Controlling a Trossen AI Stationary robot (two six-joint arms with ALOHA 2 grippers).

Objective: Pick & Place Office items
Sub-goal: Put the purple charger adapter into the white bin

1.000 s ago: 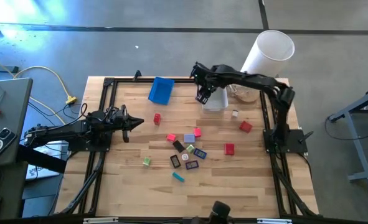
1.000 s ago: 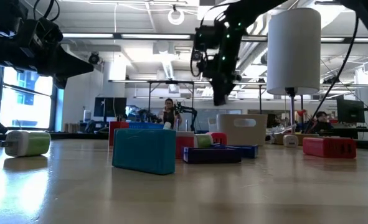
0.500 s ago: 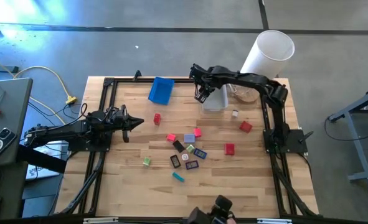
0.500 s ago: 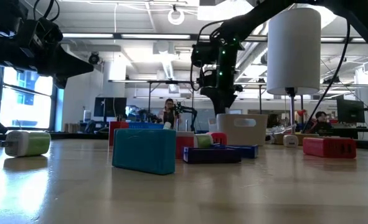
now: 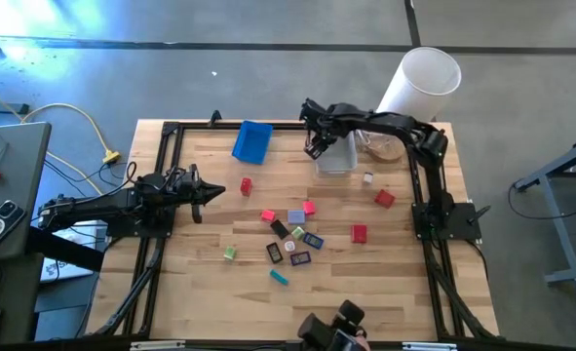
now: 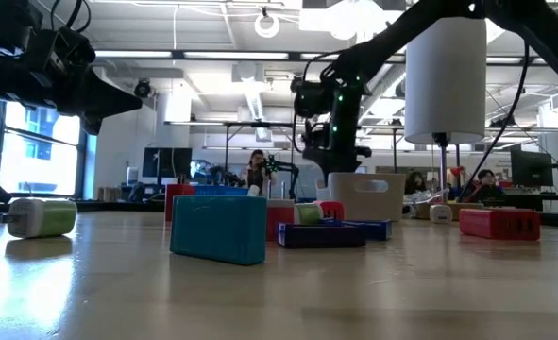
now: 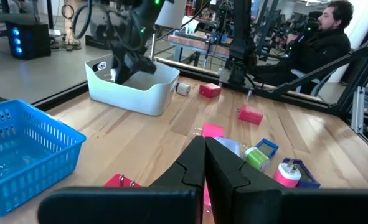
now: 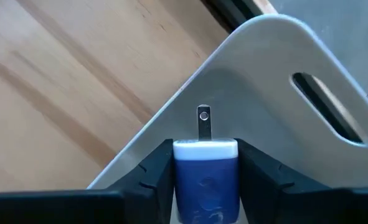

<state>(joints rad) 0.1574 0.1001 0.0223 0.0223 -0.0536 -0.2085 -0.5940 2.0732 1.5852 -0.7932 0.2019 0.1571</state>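
Blue plug adapter (image 8: 205, 171) clamped by right gripper (image 8: 205, 163) over white bin (image 5: 337, 156), upper centre; light, rigid, smooth-sided, held mid-body. Left gripper (image 5: 212, 190) closed, idle left.

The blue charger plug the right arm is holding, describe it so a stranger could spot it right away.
Find the translucent white bin at the table's far edge. The right gripper hovers over it, clamping a small blue plug with a white face and metal prong, the only item off the table.

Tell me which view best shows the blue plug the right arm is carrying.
The right wrist view: the blue plug is at its lower centre, clamped between the right gripper fingers above the white bin. The high, low and left wrist views show only that arm at the bin, not the plug.
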